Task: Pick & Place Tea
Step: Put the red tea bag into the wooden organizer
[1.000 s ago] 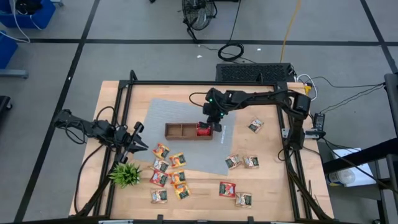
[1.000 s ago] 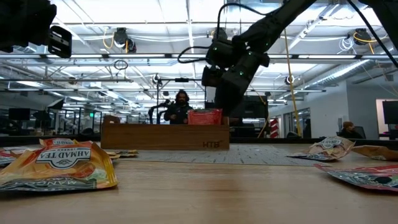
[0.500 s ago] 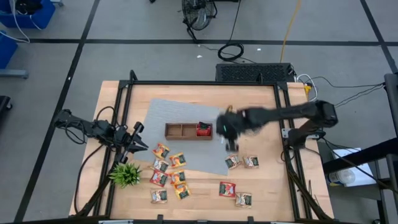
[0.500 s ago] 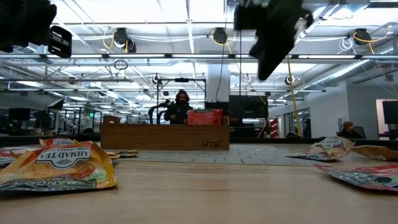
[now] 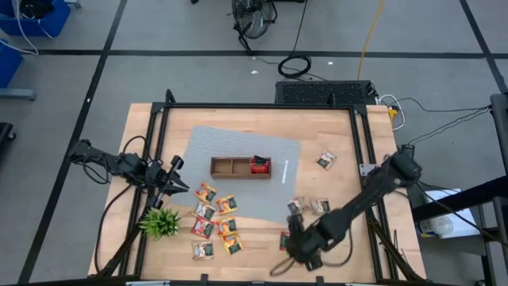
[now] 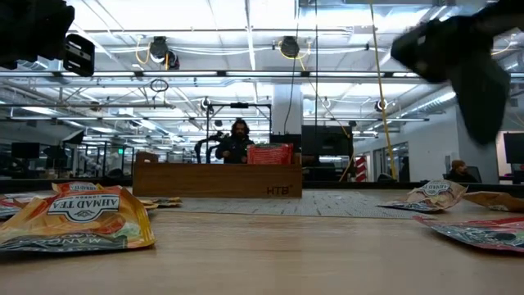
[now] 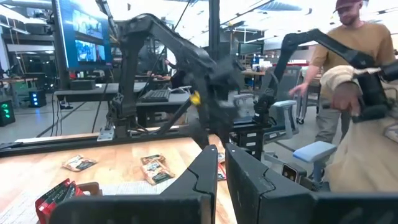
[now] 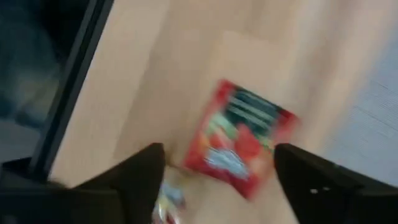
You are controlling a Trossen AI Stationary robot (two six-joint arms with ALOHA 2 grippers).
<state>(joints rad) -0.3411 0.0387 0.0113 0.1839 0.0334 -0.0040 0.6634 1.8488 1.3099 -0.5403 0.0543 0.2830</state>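
Small square tea sachets lie flat on the table: a cluster (image 5: 216, 218) near the plant, a pair (image 5: 309, 206), one (image 5: 326, 160) at the far right, and a red one (image 8: 242, 146) near the front edge. Another red sachet (image 5: 259, 165) stands in the right compartment of the wooden tray (image 5: 230, 168). My right gripper (image 8: 227, 177) hovers open above the front red sachet (image 5: 284, 237), with a finger standing on either side of it and neither touching. My left gripper (image 5: 178, 184) waits shut at the table's left edge.
A green spiky plant (image 5: 161, 222) stands at the near left. A grey mat (image 5: 238, 191) lies under the tray. Black frame rails (image 5: 367, 159) border the table. An orange sachet (image 6: 78, 217) lies close to the low camera. People show in the room beyond.
My right gripper has left the tray and swung fast across the table's right half toward the near edge, rolling as it went. It now stands over the red sachet at the front. The red sachet in the tray stays in its compartment.
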